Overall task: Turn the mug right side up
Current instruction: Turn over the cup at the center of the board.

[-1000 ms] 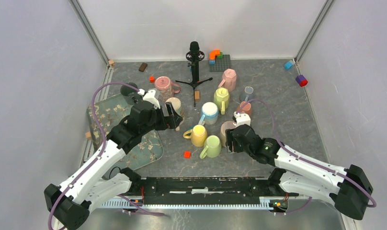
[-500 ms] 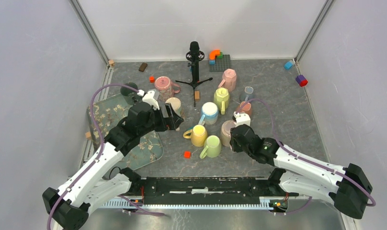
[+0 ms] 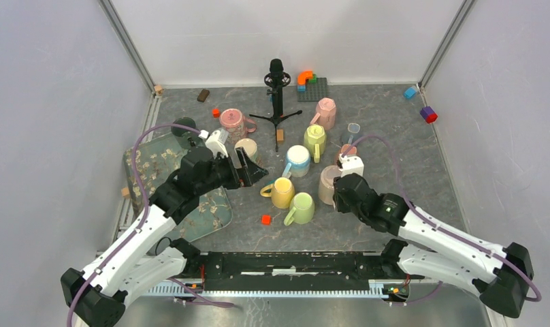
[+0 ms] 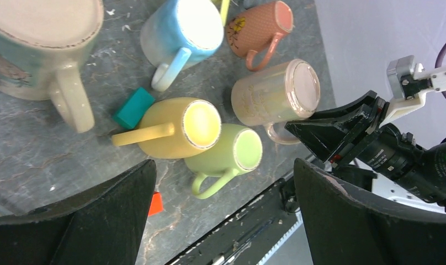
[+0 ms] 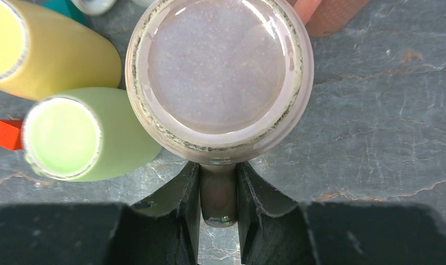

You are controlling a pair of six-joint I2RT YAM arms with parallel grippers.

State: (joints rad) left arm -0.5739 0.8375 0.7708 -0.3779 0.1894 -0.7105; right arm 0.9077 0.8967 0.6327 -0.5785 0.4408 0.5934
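The mug [image 3: 329, 182] is a pinkish-beige one held upside down just above the grey table, its flat base [image 5: 219, 72] facing up. My right gripper [image 3: 336, 197] is at its near side, shut on the mug's handle [image 5: 218, 196], which sits pinched between both fingers [image 5: 183, 193]. The left wrist view shows the same mug [image 4: 276, 93] with the right arm beside it. My left gripper [image 3: 250, 169] hovers open to the left of the mug cluster, with nothing between its fingers [image 4: 99, 215].
A yellow mug [image 3: 282, 193] and a green mug [image 3: 301, 208] stand just left of the held mug. A blue-white mug [image 3: 298, 160], a cream mug [image 3: 247, 148], a small orange-pink cup [image 3: 348, 151], a red block [image 3: 265, 219], a microphone stand [image 3: 277, 88] and a floral tray [image 3: 156, 170] surround them.
My right gripper has closed on the mug's handle, and the mug with it has shifted slightly away from the table's near edge. The left arm has edged a little to the right.
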